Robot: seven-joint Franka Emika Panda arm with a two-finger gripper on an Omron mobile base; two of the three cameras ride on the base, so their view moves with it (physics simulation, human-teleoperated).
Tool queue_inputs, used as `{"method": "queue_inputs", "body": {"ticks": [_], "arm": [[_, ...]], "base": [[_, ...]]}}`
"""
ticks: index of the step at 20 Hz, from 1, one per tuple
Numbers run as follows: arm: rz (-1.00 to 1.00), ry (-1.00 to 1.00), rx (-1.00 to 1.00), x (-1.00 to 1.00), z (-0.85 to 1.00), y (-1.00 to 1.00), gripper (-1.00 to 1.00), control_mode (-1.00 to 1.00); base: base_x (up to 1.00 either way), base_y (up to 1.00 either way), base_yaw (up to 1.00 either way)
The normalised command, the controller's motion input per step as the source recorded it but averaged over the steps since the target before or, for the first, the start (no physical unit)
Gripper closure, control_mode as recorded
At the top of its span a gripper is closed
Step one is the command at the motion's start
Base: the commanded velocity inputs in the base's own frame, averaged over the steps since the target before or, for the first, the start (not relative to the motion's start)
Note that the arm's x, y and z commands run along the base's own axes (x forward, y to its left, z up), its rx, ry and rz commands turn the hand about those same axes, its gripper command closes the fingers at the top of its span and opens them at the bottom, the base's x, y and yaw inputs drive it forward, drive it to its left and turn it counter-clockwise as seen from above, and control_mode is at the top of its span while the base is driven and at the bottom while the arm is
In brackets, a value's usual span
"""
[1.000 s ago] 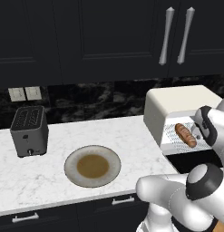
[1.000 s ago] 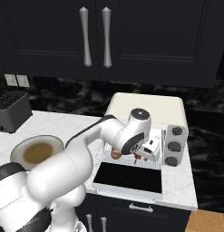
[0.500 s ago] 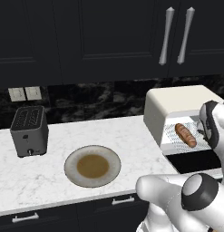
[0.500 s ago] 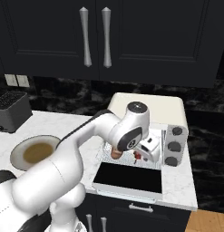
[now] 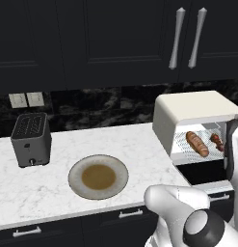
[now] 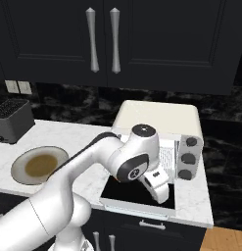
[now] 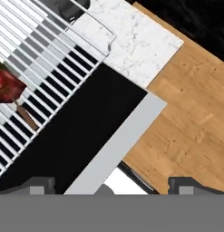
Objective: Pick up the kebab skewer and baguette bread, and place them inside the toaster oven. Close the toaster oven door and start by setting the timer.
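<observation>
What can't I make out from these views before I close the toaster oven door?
- Kebab skewer: hand view's left edge cuts it; in the left base view the arm covers part.
- Toaster oven cavity: right base view, the arm blocks it.
- Knob markings: too small to read.
- Toaster oven door handle: cannot be made out in any view.

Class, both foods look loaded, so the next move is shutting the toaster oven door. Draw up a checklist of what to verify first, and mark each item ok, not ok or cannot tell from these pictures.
1. Baguette on the rack inside the toaster oven: ok.
2. Skewer on the rack beside it: ok.
3. Gripper open and holding nothing: ok.
4. Door folded down flat, nothing lying on it: ok.
5. Skewer tip clear of the door's closing path: cannot tell.
6. Timer knobs within reach: cannot tell.
</observation>
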Motion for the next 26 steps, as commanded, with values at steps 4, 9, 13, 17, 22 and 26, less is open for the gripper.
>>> {"method": "queue_inputs", "body": {"ticks": [4, 9, 13, 17, 22, 26], "arm": [[-0.25, 0.01, 0.0, -0.49, -0.54, 0.1, -1.0, -1.0], [-0.04, 0.0, 0.0, 0.07, -0.29, 0.13, -1.0, -1.0], [0.0, 0.0, 0.0, 0.07, -0.32, 0.0, -1.0, -1.0], [0.0, 0.0, 0.0, 0.05, -0.34, 0.0, -1.0, -1.0], [0.0, 0.0, 0.0, 0.37, -0.19, 0.05, -1.0, -1.0], [0.0, 0.0, 0.0, 0.49, -0.15, 0.0, -1.0, -1.0]], "base": [[0.0, 0.0, 0.0], [0.0, 0.0, 0.0], [0.0, 0.0, 0.0], [0.0, 0.0, 0.0], [0.0, 0.0, 0.0], [0.0, 0.0, 0.0]]}}
